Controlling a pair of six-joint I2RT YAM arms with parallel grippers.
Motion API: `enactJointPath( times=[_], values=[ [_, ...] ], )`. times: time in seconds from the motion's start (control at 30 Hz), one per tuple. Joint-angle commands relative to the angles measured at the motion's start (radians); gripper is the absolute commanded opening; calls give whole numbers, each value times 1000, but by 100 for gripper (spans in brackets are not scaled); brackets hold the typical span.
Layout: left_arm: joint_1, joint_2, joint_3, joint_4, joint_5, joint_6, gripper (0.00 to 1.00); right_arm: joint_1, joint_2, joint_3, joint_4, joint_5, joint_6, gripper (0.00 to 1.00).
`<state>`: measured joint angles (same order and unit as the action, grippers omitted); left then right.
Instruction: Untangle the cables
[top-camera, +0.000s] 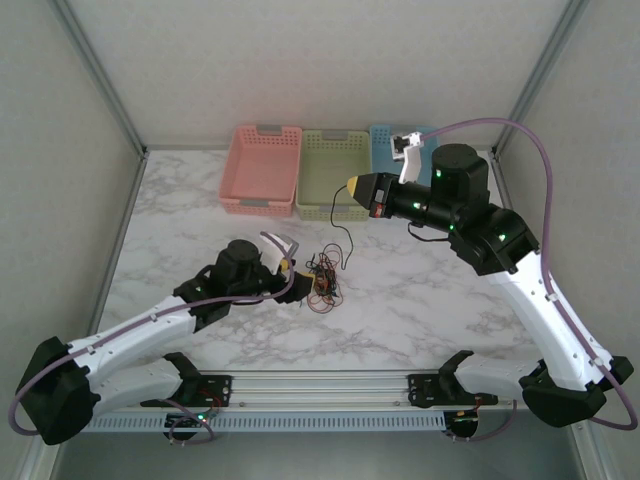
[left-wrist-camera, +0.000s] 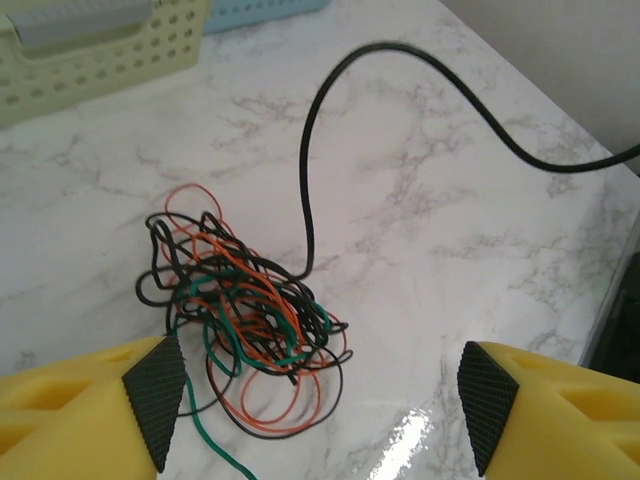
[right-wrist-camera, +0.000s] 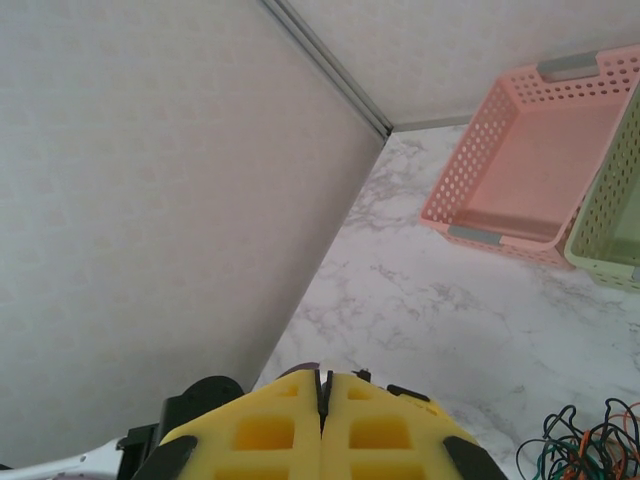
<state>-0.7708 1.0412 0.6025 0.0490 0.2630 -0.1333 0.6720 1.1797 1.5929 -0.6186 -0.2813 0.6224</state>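
The left gripper (left-wrist-camera: 322, 400) is released, its two yellow fingers spread wide with their black pads (left-wrist-camera: 155, 395) facing each other low over the white marble table (left-wrist-camera: 450, 250). The cables (left-wrist-camera: 245, 330) lie on the table just ahead of the gap and nearer the left pad: a loose knot of thin black, orange, green and red strands. A green strand trails down past that pad. One long black strand (left-wrist-camera: 310, 180) rises out of the knot, arcs over and runs off the right edge of the left wrist view.

From above, the same left gripper (top-camera: 288, 262) sits just left of the cables (top-camera: 322, 280). Here they read as a small dark clump near the middle of the table, colours hard to separate, with the black strand (top-camera: 340, 240) looping away toward the back.

The right gripper (top-camera: 352, 187) is raised over the front rim of the green basket (top-camera: 333, 175), which stands between a pink basket (top-camera: 262, 170) and a blue basket (top-camera: 385, 140) along the back wall. In the right wrist view its fingers (right-wrist-camera: 380, 430) are clenched together with a thin dark seam between them. Whether a strand is pinched there cannot be told. An edge of the cables (right-wrist-camera: 580, 440) shows in that view's bottom right corner.
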Motion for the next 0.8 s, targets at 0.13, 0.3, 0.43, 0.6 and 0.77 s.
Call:
enactJointPath(
  times=[0.13,0.3,0.43,0.6,0.77],
  values=[
    [-7,-26,-82,221,-20,103,75,-5,-19,8,19,-1,-2,0],
    [-7,66,-38,247,2,164,74,-5,-9,19,31,-24,4,0],
    [-8,155,-14,337,19,210,72,-5,-4,16,35,-21,10,0],
    [-8,285,69,369,80,238,69,-5,3,23,32,-25,14,0],
    [-8,382,104,412,92,239,62,-5,11,25,31,-28,18,0]
  ],
)
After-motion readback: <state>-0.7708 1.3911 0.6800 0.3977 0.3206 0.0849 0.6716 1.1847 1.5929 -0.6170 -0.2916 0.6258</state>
